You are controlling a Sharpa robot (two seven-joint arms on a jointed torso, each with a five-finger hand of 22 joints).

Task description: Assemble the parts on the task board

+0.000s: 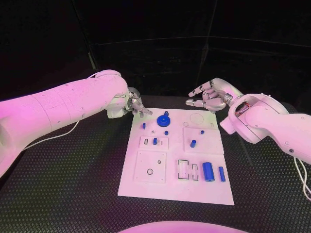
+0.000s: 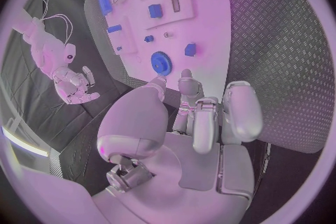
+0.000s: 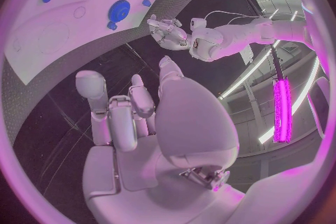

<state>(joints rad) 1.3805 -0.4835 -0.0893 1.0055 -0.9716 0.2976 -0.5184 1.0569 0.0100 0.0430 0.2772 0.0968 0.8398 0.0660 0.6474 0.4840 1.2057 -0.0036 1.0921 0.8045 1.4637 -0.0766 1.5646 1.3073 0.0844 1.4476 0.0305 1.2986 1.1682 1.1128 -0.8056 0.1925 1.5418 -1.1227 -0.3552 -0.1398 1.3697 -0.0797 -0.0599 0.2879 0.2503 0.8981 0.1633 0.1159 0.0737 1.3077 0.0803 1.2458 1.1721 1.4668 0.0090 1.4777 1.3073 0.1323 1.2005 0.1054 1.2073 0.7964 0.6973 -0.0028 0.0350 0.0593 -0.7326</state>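
- Nearest the robot, the white task board (image 1: pixel 175 189) lies mid-table, a long blue cylinder (image 1: pixel 208 171) and a slimmer blue bar (image 1: pixel 221 174) on its near right.
- Farther back, a blue gear (image 1: pixel 163 117) sits near the board's far edge.
- Left hand (image 1: pixel 133 105) hovers off the far-left corner, fingers apart, holding nothing.
- Right hand (image 1: pixel 209 96) hangs beyond the far-right corner, fingers spread, empty.

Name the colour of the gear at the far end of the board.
Blue. The gear shows best in the left wrist view, against the white board.
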